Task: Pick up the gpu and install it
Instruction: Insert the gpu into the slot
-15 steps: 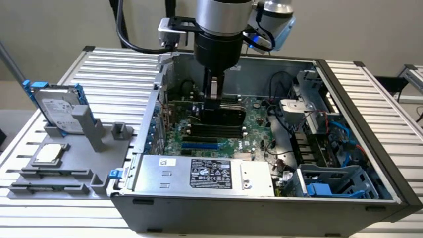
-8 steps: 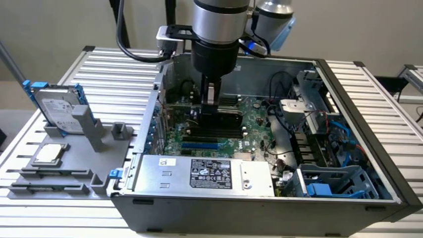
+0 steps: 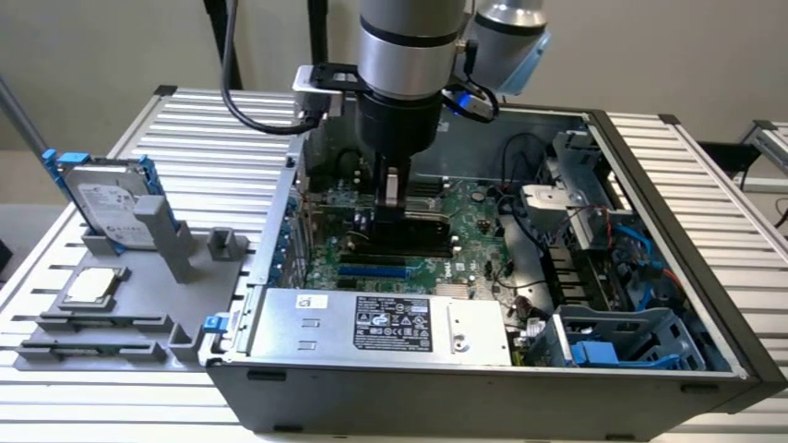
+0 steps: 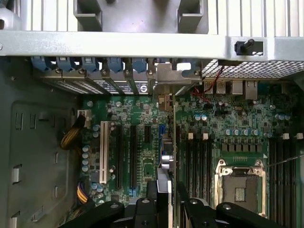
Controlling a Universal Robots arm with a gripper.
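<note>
An open computer case [image 3: 493, 392] is laid on a slatted metal table [image 3: 197, 129], its motherboard [image 3: 481, 231] exposed. From twelve o'clock in the exterior view a grey robot arm [image 3: 407, 46] is lowered straight down into the case. Its black gripper [image 3: 391, 217] is placed just above the board, toward eleven o'clock from the case's centre. The gpu [image 3: 416, 238] is held between the fingers, which are clamped on its upper edge. The card is kept upright on its long edge, its dark broad side turned toward six o'clock, over the expansion-slot area. Whether its lower edge is pressed into a slot cannot be told.

In the wrist view the card is seen edge-on as a thin strip between two dark fingers [image 4: 192, 211], one on each face. It is lined up between the black expansion slots [image 4: 133, 152] and the memory slots [image 4: 199, 161]. Its silver end bracket [image 4: 165, 83] is set close to the rear wall, beside a row of blue slot latches [image 4: 90, 64]. An open processor socket [image 4: 240, 187] is seen apart from the card.

At six o'clock inside the case a silver power supply [image 3: 382, 323] is mounted. At nine o'clock, outside the case, a grey holder [image 3: 136, 318] is set on the table. A hard drive [image 3: 109, 208] with blue rails is stood upright in it, and a small silver cpu chip [image 3: 92, 288] is laid flat at eight o'clock.
</note>
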